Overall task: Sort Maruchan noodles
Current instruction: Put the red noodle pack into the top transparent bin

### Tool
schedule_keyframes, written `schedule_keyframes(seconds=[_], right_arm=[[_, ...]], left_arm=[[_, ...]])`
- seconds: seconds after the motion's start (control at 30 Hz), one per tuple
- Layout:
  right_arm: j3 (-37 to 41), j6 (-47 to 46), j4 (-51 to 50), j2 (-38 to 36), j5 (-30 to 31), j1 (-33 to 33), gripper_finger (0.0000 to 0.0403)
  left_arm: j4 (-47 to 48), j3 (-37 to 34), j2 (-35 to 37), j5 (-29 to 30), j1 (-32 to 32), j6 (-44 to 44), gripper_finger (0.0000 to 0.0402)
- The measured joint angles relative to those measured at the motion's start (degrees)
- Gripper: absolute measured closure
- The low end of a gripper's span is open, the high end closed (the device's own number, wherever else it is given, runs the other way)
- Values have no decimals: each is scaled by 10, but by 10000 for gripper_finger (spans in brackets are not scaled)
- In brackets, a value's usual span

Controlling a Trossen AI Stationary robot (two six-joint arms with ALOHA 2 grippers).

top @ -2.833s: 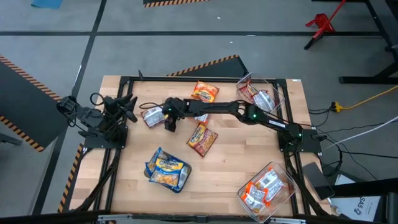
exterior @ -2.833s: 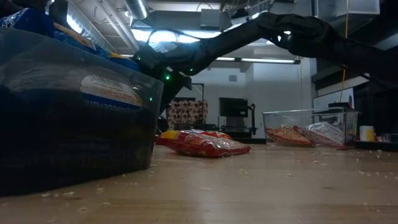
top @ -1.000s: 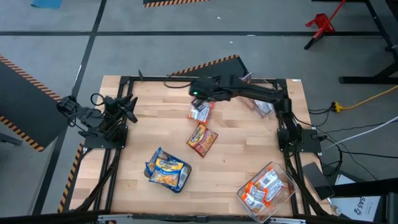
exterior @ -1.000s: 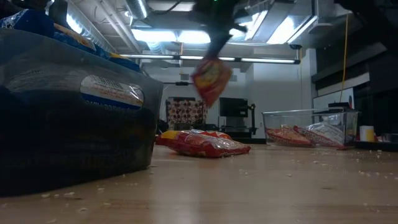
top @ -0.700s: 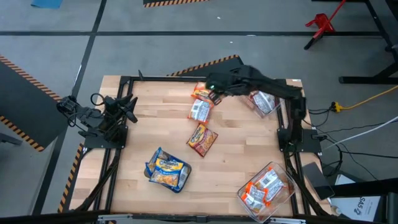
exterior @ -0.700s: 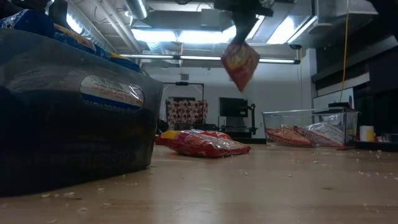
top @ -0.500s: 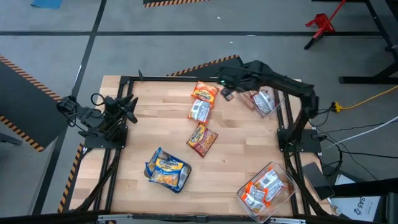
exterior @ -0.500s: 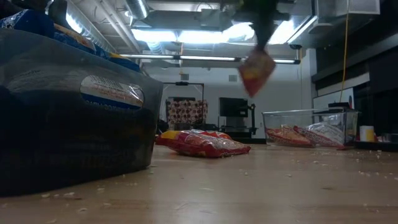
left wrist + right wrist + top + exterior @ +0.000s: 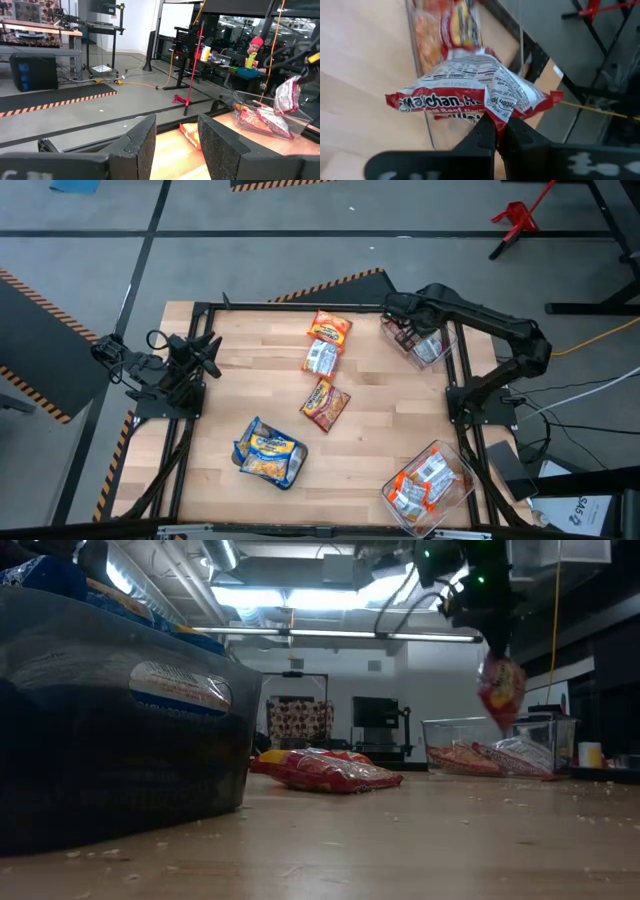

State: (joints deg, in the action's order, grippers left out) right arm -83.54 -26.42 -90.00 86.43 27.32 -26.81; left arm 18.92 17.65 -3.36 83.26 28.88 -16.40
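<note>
Crinkly red packet (image 9: 470, 97), pinched by right tool (image 9: 498, 131)

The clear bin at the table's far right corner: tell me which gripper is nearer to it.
Right. The right gripper hangs over the bin, shut on a red noodle packet; the left gripper waits across the table.

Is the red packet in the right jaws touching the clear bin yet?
Apart. The low view shows the red packet hanging from the right gripper above the clear bin, with open air under its lower edge.
</note>
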Motion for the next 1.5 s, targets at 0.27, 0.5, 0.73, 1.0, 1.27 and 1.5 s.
schedule_keyframes(seconds=[0.27,0.5,0.73,1.0,1.27,1.5], right_arm=[[71,11,-1,-3,-19,-10,403],[72,-3,1,-6,-77,-10,403],[58,-51,0,-58,-119,-10,403],[61,-67,1,-85,-164,-16,403],[127,-29,0,-82,-164,-88,403],[158,0,4,-82,-145,-142,403]], left_arm=[[0,0,0,0,0,0,262],[0,0,0,0,0,-1,262],[0,0,0,1,0,0,262],[12,0,0,1,0,-3,262],[21,0,0,1,0,-15,262],[21,0,0,9,0,-15,262]])
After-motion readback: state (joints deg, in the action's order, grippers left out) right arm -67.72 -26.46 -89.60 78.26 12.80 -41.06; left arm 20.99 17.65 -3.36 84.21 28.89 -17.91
